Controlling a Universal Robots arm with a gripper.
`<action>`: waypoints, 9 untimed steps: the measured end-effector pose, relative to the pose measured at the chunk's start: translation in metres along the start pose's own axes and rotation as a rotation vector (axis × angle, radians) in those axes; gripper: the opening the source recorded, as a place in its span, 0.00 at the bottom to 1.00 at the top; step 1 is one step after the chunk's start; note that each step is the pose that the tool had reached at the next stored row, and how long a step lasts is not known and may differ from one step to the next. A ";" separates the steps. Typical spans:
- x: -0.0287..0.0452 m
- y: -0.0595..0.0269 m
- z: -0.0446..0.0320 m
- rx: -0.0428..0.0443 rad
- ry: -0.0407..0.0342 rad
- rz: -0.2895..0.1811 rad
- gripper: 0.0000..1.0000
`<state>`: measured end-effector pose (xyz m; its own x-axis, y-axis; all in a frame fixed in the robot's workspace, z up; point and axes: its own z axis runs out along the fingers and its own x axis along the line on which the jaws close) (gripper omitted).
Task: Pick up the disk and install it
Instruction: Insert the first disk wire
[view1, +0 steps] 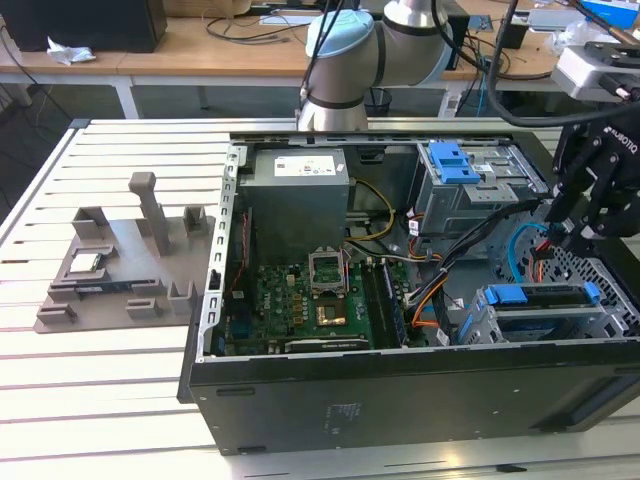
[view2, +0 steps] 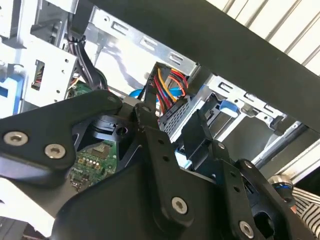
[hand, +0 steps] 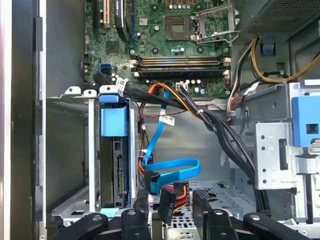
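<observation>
The disk (view1: 540, 305) sits in the lower drive cage at the front right of the open computer case, with its blue rail along the top. In the first wrist view the disk (hand: 116, 175) stands edge-on in the cage under a blue tab, its connector end facing the gripper. My gripper (view1: 556, 236) hangs inside the case just behind that cage. Its fingers (hand: 141, 202) stand apart, open, on either side of a black power plug (hand: 167, 200) with red, orange and yellow wires. In the second wrist view the gripper (view2: 172, 120) points at that same wire bundle (view2: 170, 82).
A blue data cable (hand: 170, 167) loops beside the plug, and thick black cables (hand: 225, 135) run past toward the upper drive bay (view1: 470, 180). The motherboard (view1: 310, 300) lies in the case's middle. A grey fixture (view1: 120, 260) with small parts stands on the slatted table at the exterior view's left.
</observation>
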<state>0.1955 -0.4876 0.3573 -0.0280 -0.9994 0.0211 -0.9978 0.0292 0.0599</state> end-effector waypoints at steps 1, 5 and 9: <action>0.0001 -0.0009 0.0013 0.0001 0.0011 0.000 0.48; 0.0002 -0.0010 0.0014 0.0000 0.0009 0.000 0.40; 0.0003 -0.0010 0.0014 0.0000 0.0009 0.000 0.20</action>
<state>0.1964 -0.4879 0.3559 -0.0280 -0.9994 0.0221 -0.9978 0.0293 0.0599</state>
